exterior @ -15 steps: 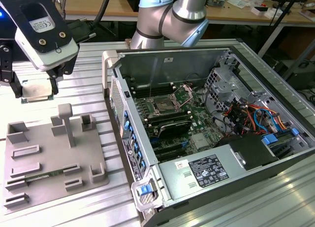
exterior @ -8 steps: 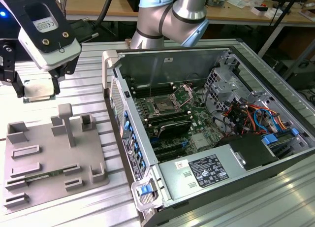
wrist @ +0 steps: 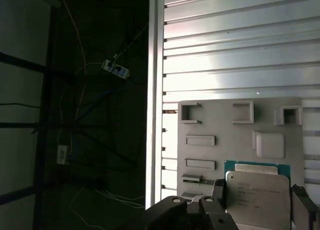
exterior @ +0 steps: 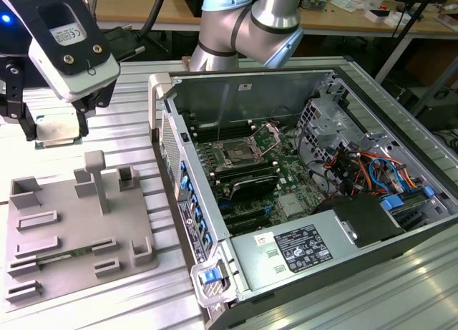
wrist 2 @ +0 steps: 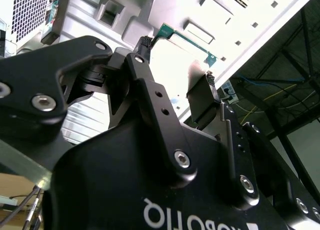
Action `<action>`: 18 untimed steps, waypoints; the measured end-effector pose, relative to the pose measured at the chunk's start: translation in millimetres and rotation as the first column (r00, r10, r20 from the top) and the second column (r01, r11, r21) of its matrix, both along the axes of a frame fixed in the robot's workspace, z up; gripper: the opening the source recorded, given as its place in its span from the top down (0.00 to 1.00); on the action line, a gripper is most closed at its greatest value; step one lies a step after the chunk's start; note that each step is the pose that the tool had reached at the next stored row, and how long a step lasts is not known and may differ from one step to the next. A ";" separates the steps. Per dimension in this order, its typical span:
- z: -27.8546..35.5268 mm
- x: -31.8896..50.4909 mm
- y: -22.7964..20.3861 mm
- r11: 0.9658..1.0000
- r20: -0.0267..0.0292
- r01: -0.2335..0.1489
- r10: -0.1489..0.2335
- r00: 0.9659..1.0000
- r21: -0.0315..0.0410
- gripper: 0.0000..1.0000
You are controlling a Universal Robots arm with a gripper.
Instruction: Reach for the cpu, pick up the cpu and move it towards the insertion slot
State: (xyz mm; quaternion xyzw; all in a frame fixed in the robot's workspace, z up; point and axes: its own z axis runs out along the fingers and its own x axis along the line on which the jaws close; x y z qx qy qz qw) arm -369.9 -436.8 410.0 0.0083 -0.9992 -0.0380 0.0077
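My gripper (exterior: 56, 128) is at the exterior view's far left, above the slatted table, shut on the cpu (exterior: 59, 134). The cpu is a flat silvery square with a greenish rim, held level between the two dark fingers (exterior: 84, 121). In the first wrist view the cpu (wrist: 257, 197) hangs over the grey fixture plate (wrist: 240, 135). In the second wrist view its green edge (wrist 2: 186, 40) spans the fingertips (wrist 2: 143, 46). The insertion slot (exterior: 236, 155), a silver-framed socket with a raised wire bracket, lies on the green board inside the open case, well toward the exterior view's right of the gripper.
The grey fixture plate (exterior: 71, 222) with raised blocks lies below the gripper. The open computer case (exterior: 168, 129) has tall metal walls, a drive cage and cables (exterior: 365, 169) on the exterior view's right. The table edge (wrist: 156, 115) drops to a dark floor.
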 end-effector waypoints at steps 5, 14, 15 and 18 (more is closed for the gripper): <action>1.1 0.1 0.0 1.000 0.000 0.000 0.000 1.000 0.000 0.45; 3.8 2.2 0.0 1.000 0.000 0.000 0.000 1.000 0.000 0.45; 3.9 2.5 0.0 1.000 0.000 0.000 0.000 1.000 0.000 0.45; 4.1 3.3 0.0 1.000 0.000 0.000 0.000 1.000 0.000 0.45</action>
